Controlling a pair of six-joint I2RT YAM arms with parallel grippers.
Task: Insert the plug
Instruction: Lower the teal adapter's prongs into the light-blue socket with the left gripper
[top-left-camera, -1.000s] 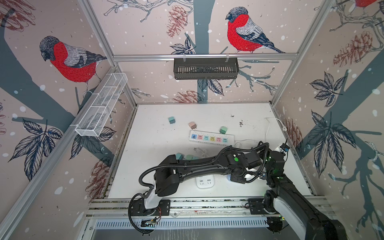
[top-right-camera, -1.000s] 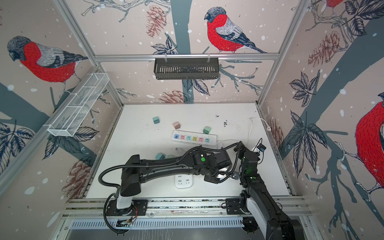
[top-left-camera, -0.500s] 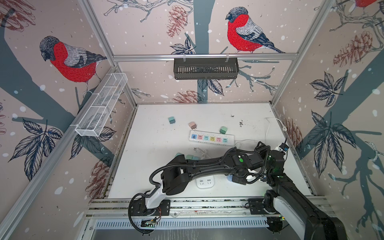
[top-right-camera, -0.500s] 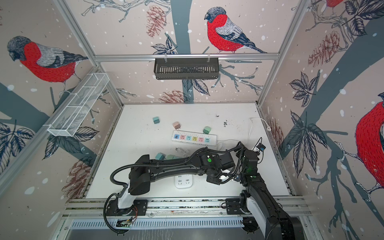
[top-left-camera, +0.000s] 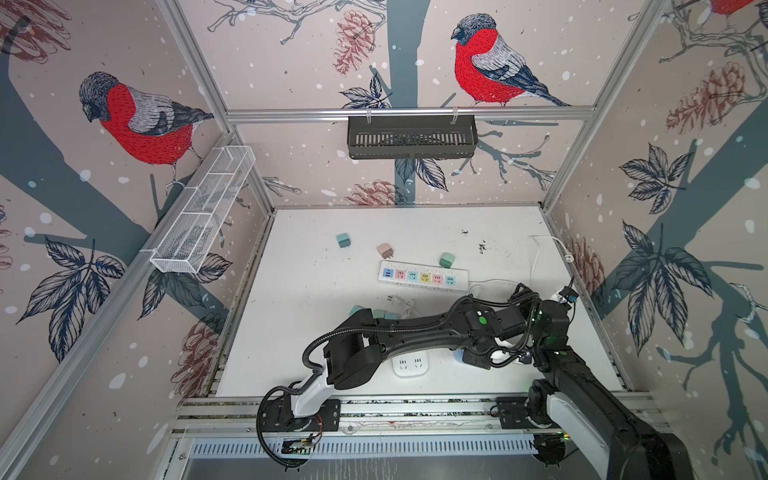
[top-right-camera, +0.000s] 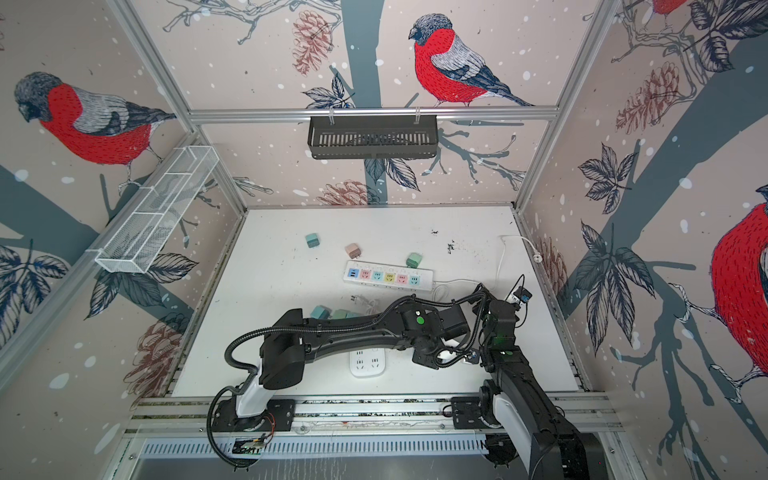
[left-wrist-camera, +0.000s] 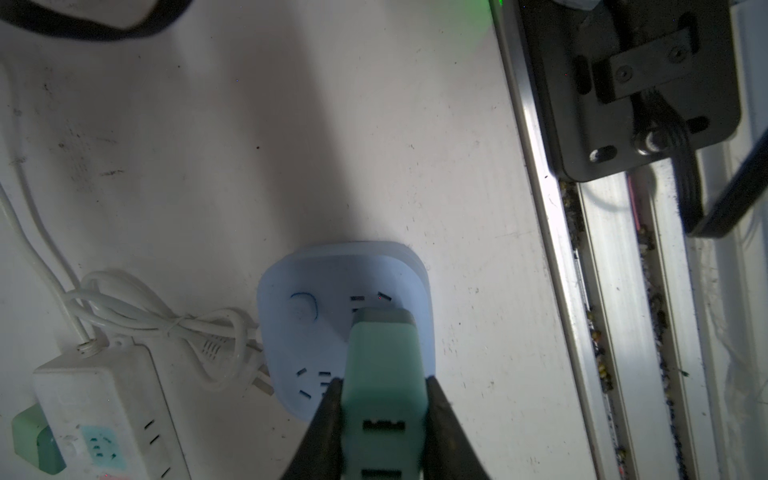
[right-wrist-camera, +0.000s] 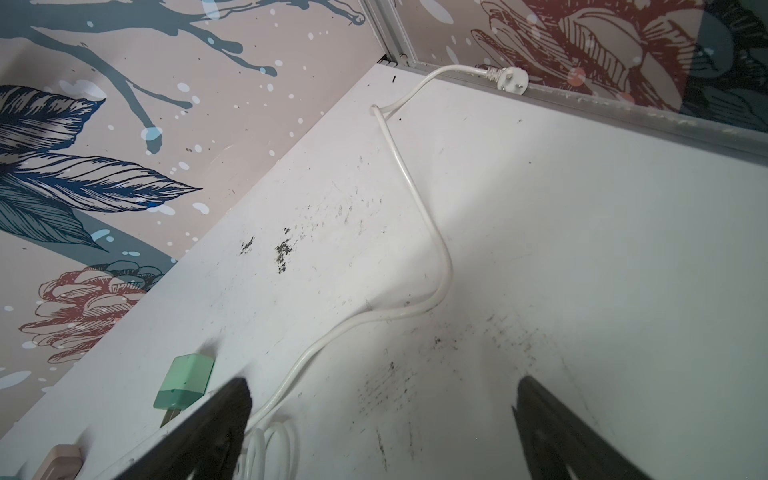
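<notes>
Both top views bury the working end of the left arm (top-left-camera: 415, 332) under its own wrist and cabling; the wrist view carries this entry.

Left pincer (left-wrist-camera: 383, 379): clamped on the mint-green plug (left-wrist-camera: 384, 353), one dark finger (left-wrist-camera: 328, 411) on each flank. Plug points straight ahead of the pincer, its far end over the face of the pale blue socket block (left-wrist-camera: 307, 332), covering part of one slot group. Prongs hidden by the plug body: cannot tell whether they sit in the slots or only above them. Plug's rear is cut off by the frame edge. Off to one side of the pincer: a bundled white cord (left-wrist-camera: 166, 324) and the end of a white power strip (left-wrist-camera: 104, 395), partly cut off.

Right pincer (right-wrist-camera: 383, 384): fingers spread wide, gripping nothing, over the table (right-wrist-camera: 582, 249). A white cable (right-wrist-camera: 419, 208) trails away ahead of it; a second green plug (right-wrist-camera: 187, 380) lies on the table near one fingertip.
</notes>
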